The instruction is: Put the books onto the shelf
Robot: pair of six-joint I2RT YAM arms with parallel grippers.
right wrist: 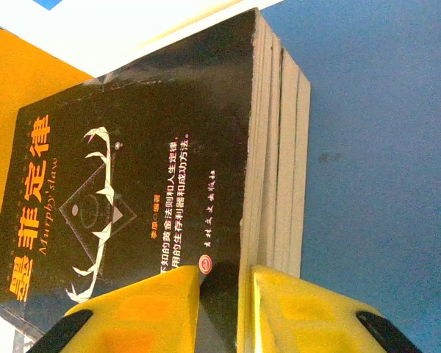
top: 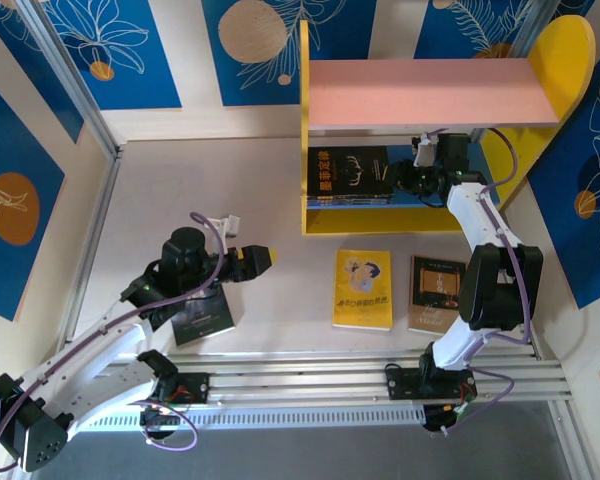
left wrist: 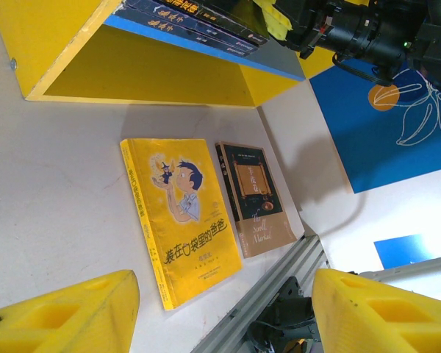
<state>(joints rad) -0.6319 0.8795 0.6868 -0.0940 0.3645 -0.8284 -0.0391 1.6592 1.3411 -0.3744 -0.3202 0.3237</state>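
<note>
The shelf (top: 320, 215) stands at the back right, with a pink upper board (top: 430, 92) and a blue lower board (right wrist: 382, 147). A stack of black books (top: 348, 175) lies on the blue board. My right gripper (top: 398, 178) reaches in from the right and is shut on the top black book (right wrist: 147, 169) at its edge (right wrist: 226, 294). A yellow book (top: 362, 288) and a brown book (top: 435, 292) lie flat on the table in front of the shelf. Another black book (top: 202, 315) lies under my left arm. My left gripper (top: 255, 260) hovers open, empty (left wrist: 224, 294), facing the yellow book (left wrist: 180, 213) and brown book (left wrist: 256, 197).
An aluminium rail (top: 380, 365) runs along the near table edge. Blue patterned walls (top: 20, 190) close in the left, back and right sides. The right arm (top: 490, 260) stretches over the brown book's right side toward the shelf.
</note>
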